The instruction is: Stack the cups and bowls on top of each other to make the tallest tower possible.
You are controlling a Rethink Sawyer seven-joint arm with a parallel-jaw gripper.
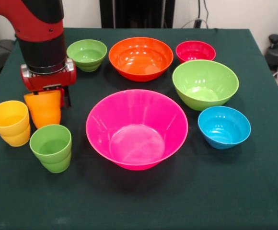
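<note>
Three cups show and your claw (pixel 50 91) sits right above the orange cup (pixel 44 108), seemingly clenched on its rim, cup tilted, with the pink bowl (pixel 136 129) lying picture-right as likely tower base.

Fingers (pixel 64 97) mostly hidden behind orange cup (pixel 44 108).

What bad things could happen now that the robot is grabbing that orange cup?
The gripper sits over the orange cup, but how firmly it holds is hidden, so the cup might slip out. The yellow cup and green cup stand very close by, so a swing could knock them over. No tower exists yet; the pink bowl sits empty, so a badly aimed drop may bounce out.
</note>
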